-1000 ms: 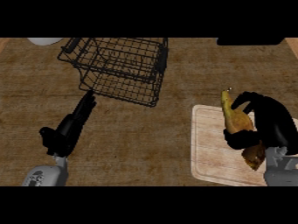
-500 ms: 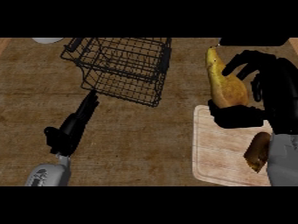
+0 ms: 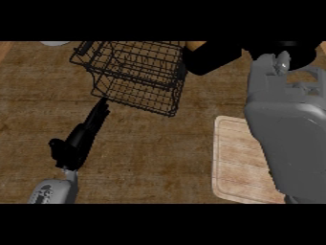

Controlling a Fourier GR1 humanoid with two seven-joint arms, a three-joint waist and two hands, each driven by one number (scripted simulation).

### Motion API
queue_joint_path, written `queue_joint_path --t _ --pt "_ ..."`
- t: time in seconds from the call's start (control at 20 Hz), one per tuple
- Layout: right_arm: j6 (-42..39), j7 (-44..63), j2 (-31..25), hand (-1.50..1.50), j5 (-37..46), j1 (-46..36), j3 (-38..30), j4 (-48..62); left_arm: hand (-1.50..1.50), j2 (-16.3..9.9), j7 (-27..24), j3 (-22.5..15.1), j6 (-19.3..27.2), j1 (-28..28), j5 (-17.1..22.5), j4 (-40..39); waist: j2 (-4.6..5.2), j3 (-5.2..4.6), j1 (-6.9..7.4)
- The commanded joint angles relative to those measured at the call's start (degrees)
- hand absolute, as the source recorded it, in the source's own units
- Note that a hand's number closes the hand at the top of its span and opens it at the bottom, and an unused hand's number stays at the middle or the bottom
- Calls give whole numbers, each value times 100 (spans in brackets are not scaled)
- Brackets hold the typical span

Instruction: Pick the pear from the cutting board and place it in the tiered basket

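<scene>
While the right hand point(image 3: 218, 57) hangs at the tiered basket's point(image 3: 134, 72) rim with 1 yellow bit of pear point(image 3: 196, 45) peeking out (I cannot tell if it is clamped), the pear is likely light, smooth and easily bruised, best cupped round its fat belly, and the left hand point(image 3: 77, 141) rests open.

From my seat the tiered basket point(image 3: 134, 76) is black wire, a fine grid pattern against the counter point(image 3: 24, 119), which is a mottled brown wood-grain texture with lighter orangey wood strips at both side edges. The cutting board point(image 3: 237, 162) is pale tan with faint lengthwise grain and a lighter border. Both hands, left hand point(image 3: 77, 141) and right hand point(image 3: 211, 55), are plain black, and the forearms are matte grey.
</scene>
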State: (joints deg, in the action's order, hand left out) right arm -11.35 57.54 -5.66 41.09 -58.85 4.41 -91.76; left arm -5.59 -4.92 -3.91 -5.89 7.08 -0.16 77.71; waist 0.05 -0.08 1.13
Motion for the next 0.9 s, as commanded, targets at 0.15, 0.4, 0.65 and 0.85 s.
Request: queue_joint_path --t 0.15,0.4,0.65,0.85 --pt "748 -216 495 150 223 -1512 -452 2471 0 23 79 -118 32 -34 -141 128 46 0 139" --pt "1246 -650 559 150 21 -2065 -450 3850 0 -154 395 47 -265 102 148 336 46 2 170" --pt "1695 -983 564 150 -336 -2900 -522 5133 0 152 -163 -87 -32 226 -148 -324 83 -6 204" --pt "2220 -1529 565 150 -552 -3034 -462 5995 0 51 -9 -49 -210 254 -32 -210 122 -8 305"
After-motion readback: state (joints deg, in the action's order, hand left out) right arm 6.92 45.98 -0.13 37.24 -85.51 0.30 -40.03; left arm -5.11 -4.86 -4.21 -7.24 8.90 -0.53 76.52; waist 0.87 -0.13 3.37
